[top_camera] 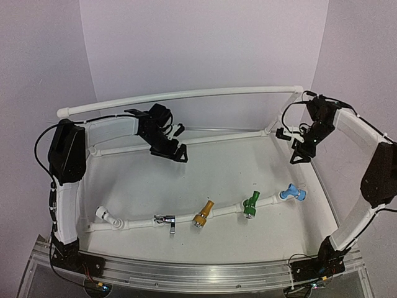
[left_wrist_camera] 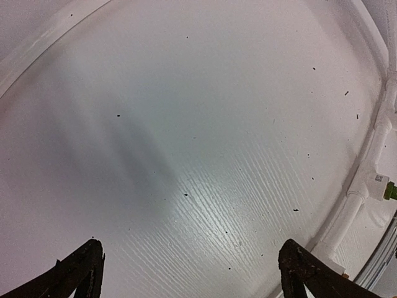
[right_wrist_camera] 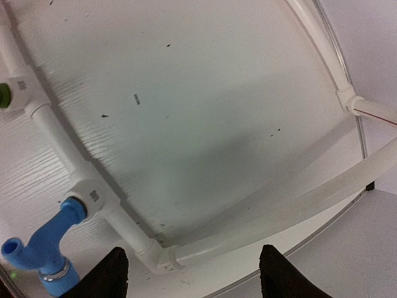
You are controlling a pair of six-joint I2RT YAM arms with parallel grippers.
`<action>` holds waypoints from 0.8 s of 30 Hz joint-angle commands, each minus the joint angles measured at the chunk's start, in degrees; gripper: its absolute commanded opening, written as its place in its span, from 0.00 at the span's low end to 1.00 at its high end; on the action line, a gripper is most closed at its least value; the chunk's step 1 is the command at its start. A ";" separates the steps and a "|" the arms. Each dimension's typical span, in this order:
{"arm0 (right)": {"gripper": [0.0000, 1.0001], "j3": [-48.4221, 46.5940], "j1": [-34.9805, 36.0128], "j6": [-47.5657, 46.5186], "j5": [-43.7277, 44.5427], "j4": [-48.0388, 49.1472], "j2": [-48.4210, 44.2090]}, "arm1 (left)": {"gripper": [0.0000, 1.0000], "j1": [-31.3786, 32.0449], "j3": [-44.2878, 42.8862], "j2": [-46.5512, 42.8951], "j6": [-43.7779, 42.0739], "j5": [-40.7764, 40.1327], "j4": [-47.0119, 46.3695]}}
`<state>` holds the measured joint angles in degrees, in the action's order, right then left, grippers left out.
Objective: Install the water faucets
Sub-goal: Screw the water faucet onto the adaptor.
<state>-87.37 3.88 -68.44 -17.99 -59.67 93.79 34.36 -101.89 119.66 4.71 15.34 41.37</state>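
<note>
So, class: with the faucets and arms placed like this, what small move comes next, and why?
Probably retract both arms: silver faucet, yellow faucet, green faucet and blue faucet all sit on the front pipe; left end effector and right end effector are open, empty.

**Four Bright Faucets, One White Pipe**

The pipe frame [top_camera: 186, 94] is white. There is a silver faucet [top_camera: 169, 220], a yellow faucet [top_camera: 203, 213], a green faucet [top_camera: 250, 205] and a blue faucet [top_camera: 291, 194]. The blue one has a shiny silver ring. The table [left_wrist_camera: 205, 205] is white with thin lines and tiny dark dots. The left gripper [left_wrist_camera: 191, 273] and right gripper [right_wrist_camera: 192, 273] are black. The walls [top_camera: 205, 43] are pale purple.
</note>
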 commanded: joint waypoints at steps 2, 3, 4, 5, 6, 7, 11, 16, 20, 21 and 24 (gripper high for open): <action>0.58 10.95 -1.34 -6.05 7.79 -1.61 -7.31 | 0.98 0.50 1.00 -0.85 1.34 0.27 -2.90; 0.56 12.34 -1.69 -5.98 8.71 -0.36 -7.88 | 0.98 0.64 1.44 -0.99 1.50 0.36 -2.99; 0.56 13.07 -1.93 -5.57 9.18 0.13 -7.97 | 0.98 0.82 1.81 -1.12 1.60 0.39 -2.96; 0.57 12.85 -2.22 -4.73 9.06 -0.11 -7.79 | 0.98 1.01 2.09 -1.35 1.59 0.36 -2.86; 0.59 12.19 -2.57 -4.18 8.42 -1.14 -7.68 | 0.97 1.18 2.36 -1.68 1.59 0.18 -2.77; 0.61 11.42 -2.86 -4.07 7.56 -2.88 -7.69 | 0.97 1.39 2.69 -2.19 1.60 -0.13 -2.66; 0.64 11.18 -3.00 -5.46 3.58 -11.16 -10.24 | 0.97 1.89 4.03 -3.88 1.86 -0.91 -2.85; 0.59 18.86 -3.01 -7.54 8.45 -10.16 -14.40 | 0.97 2.49 6.27 -5.26 3.35 -1.47 -4.28; 0.56 21.99 -3.00 -8.17 8.79 -6.01 -16.84 | 0.97 2.97 6.53 -5.26 3.68 -1.29 -4.71; 0.57 21.89 -3.00 -8.63 8.74 -6.51 -16.72 | 0.97 3.05 6.43 -5.21 3.55 -1.35 -4.50; 0.62 22.73 -3.00 -11.27 9.19 -8.36 -16.84 | 0.97 3.17 6.47 -5.22 3.29 -1.61 -4.14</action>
<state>-65.45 0.89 -76.11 -9.97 -66.98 77.89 37.22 -95.37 117.81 7.57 14.73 38.67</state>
